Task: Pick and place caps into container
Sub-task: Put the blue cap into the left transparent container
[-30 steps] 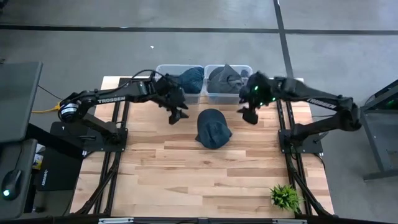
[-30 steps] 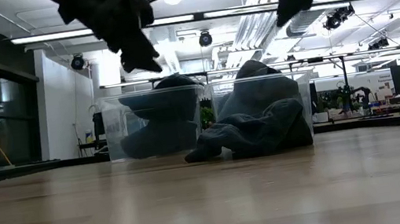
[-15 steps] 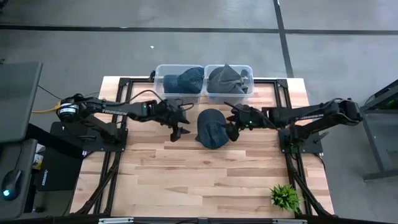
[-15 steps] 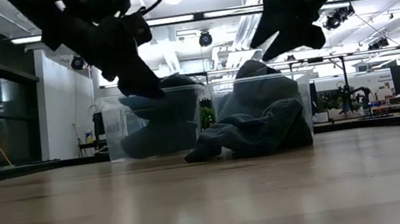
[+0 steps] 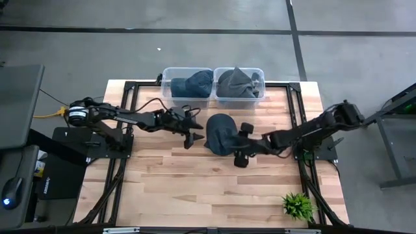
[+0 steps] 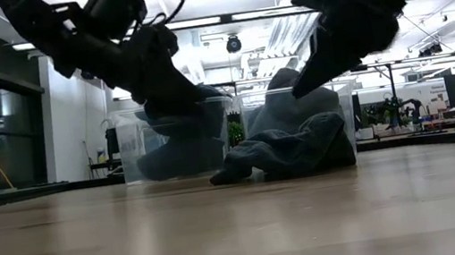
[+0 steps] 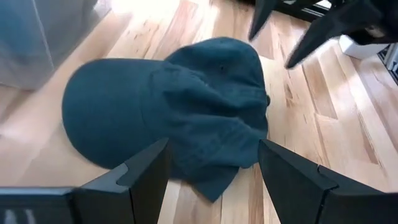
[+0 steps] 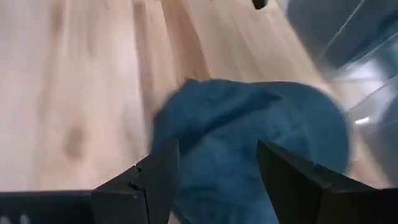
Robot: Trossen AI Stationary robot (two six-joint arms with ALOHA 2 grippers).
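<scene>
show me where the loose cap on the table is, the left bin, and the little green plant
loose cap (image 5: 221, 134), high view, on the crown's top.
left bin (image 5: 164, 83), high view, on its left rim.
green plant (image 5: 298, 206), high view, on the leaves' centre.

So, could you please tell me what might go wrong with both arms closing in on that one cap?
Both open grippers, left gripper and right gripper, flank the same cap, so they may collide or tug it apart. The cap lies crumpled on the table, so the jaws may pinch only a loose fold. Both bins already hold caps, so it may sit high.
</scene>
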